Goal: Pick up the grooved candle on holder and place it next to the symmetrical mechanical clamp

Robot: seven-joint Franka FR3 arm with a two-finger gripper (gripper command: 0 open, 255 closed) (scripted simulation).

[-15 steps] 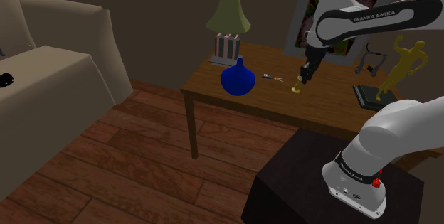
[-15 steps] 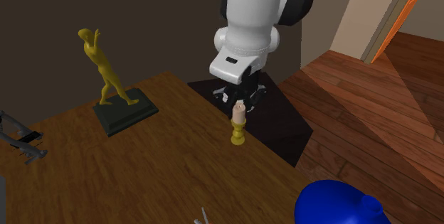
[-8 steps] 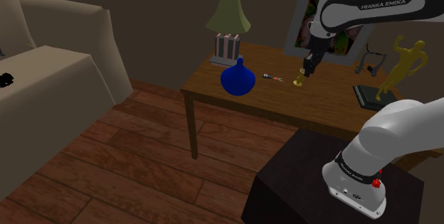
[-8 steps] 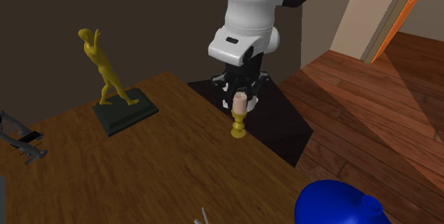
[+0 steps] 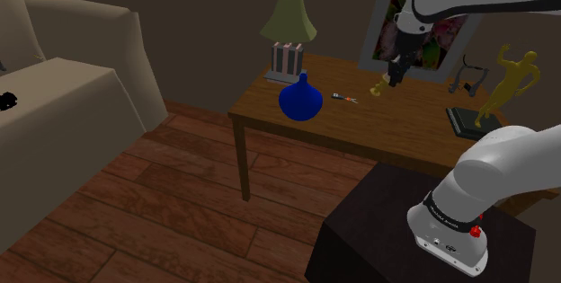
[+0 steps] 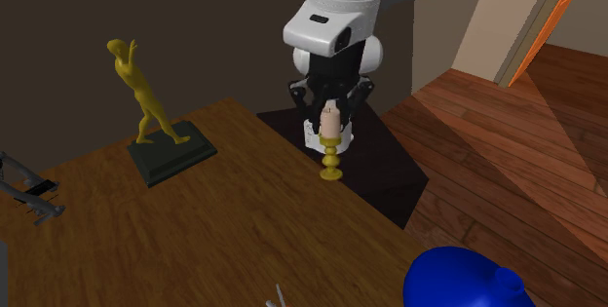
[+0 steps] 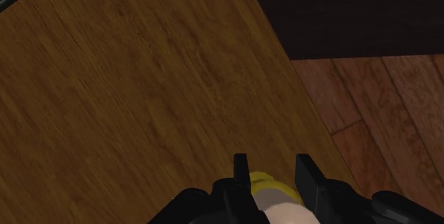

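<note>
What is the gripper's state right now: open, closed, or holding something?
Gripper: closed on the candle on holder, held off the table.

Blue vase, green lamp, gold figurine, sofa

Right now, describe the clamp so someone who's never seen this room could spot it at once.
Find the wooden table, then the gold figurine on a dark base at its end on the shoulder view's right. The clamp stands just beside the figurine, in front of the framed picture. It is the only grey, thin-armed thing there.
</note>
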